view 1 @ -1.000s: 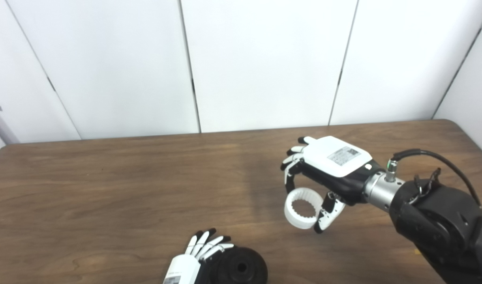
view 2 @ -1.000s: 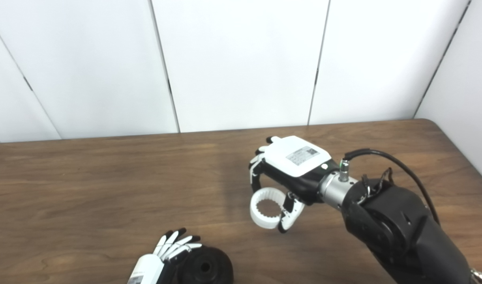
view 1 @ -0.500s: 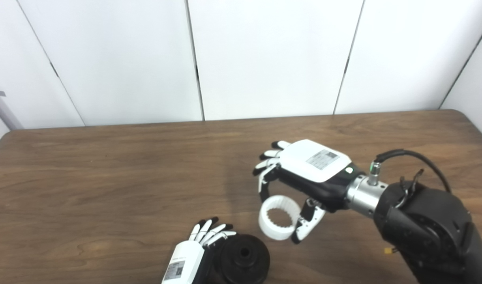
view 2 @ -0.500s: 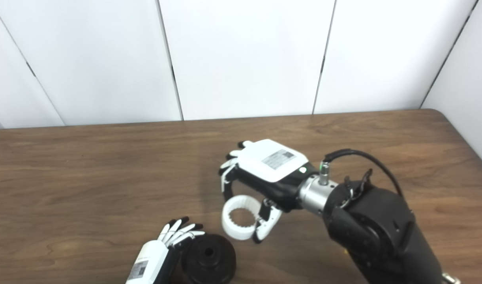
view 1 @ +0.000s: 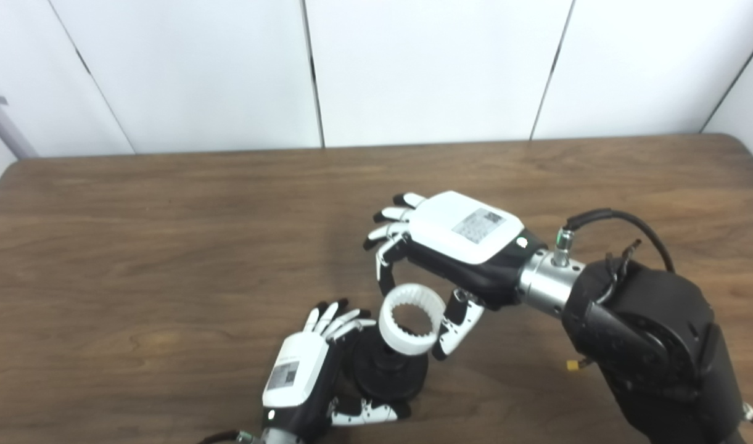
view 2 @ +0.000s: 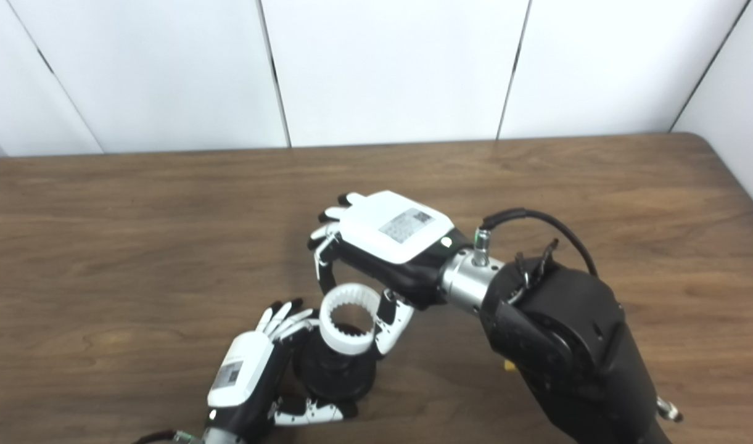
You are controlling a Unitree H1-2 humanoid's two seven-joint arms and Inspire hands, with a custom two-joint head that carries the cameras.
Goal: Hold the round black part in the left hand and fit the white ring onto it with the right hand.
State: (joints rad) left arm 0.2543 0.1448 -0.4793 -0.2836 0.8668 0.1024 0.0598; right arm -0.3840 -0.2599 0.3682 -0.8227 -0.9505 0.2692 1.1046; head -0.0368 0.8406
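The round black part sits low in the picture, near the table's front edge, held in my left hand, whose fingers and thumb wrap its left and lower sides. My right hand is shut on the white ring, a toothed band pinched between fingers and thumb. The ring hangs just above the black part's upper edge, overlapping it in both views, tilted a little toward the camera. In the right eye view the white ring covers the top of the black part.
The brown wooden table runs to a white panelled wall at the back. My right forearm takes up the lower right. A small yellow bit is fixed to it.
The camera has tilted down. My right hand has carried the white ring left and toward the black part, from well apart to overlapping it. My left hand has come more fully into view with the part.
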